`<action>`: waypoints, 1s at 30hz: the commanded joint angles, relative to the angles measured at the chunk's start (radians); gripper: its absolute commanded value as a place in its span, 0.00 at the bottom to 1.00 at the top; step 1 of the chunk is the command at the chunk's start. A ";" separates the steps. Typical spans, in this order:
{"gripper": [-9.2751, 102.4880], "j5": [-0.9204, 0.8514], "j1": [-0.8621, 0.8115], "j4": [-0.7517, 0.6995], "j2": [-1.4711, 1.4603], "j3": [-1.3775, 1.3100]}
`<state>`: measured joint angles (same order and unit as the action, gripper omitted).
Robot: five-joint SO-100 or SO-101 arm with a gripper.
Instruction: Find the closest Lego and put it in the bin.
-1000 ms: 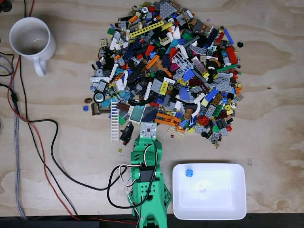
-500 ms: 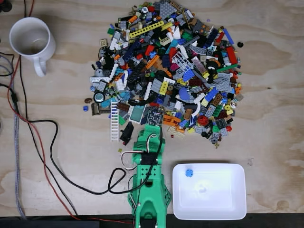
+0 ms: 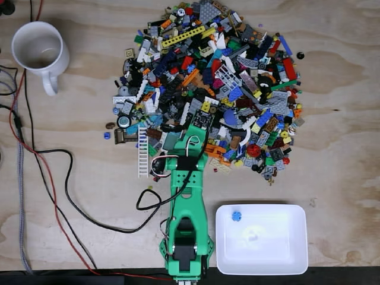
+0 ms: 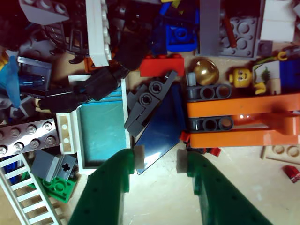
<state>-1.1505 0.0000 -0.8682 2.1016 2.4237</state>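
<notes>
dark blue lego slope (image 4: 159, 126) is now framed between the parted fingers (image 4: 124, 176). the gripper (image 4: 157, 159) has been advanced from bare table; nothing is grasped yet.

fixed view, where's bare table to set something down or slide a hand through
Bare plywood lies right of the lego pile and above the white bin, also between the mug and the pile. Left of the green arm, loose cables cross the wood. The pile's near edge, around the gripper, is crowded.
</notes>
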 commanded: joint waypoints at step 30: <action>0.08 0.380 0.018 -0.066 -0.523 -0.428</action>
<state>-0.7716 0.0215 -0.9465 1.5785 2.0325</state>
